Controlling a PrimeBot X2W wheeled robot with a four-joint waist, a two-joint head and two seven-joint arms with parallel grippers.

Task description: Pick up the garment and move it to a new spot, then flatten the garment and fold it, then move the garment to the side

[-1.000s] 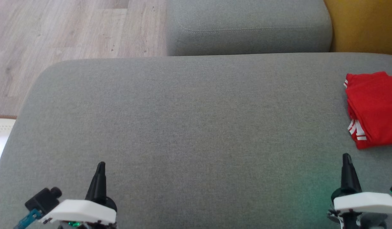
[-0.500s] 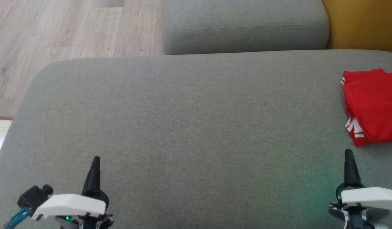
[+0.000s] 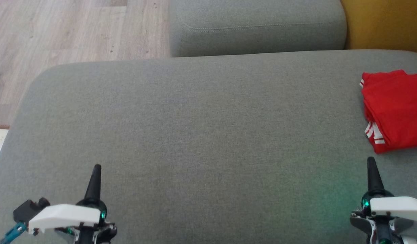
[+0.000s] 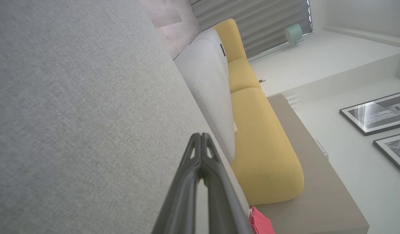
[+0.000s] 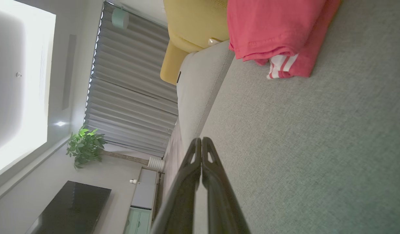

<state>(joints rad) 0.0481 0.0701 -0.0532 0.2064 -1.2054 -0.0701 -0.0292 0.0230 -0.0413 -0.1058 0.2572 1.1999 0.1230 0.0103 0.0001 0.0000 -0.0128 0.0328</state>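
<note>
**Folded red garment at the right edge of the seat; both grippers closed and empty**

1. Grey seat cushion [image 3: 194, 135]: the broad work surface, woven and flat. Beyond its far edge lie a second grey cushion [image 3: 255, 30], a yellow cushion [image 3: 384, 23] and wood floor [image 3: 59, 34].

2. Garment [image 3: 394, 108]: red with white-striped trim. It lies in a stacked, folded bundle on the seat cushion's right side, and the picture edge cuts it off in the head view. It sits ahead of the right gripper and apart from it, and well apart from the left.

3. Handling, as judged: light, soft and limp, with no stiffness of its own. It should sag and open out when lifted, and the layers may slide over one another. It is not fragile. The advised hold is a pinch through all layers at the near folded edge, beside the striped trim. A grasp on the top layer alone would likely unfold the stack.

4. Containers: the garment rests directly on the upholstery, not in any basket or bin.

5. Left gripper [image 3: 96, 167] and right gripper [image 3: 371, 161]: on each, the fingers are pressed together at the tips and hold nothing. Both are poised over the near part of the seat.
</note>
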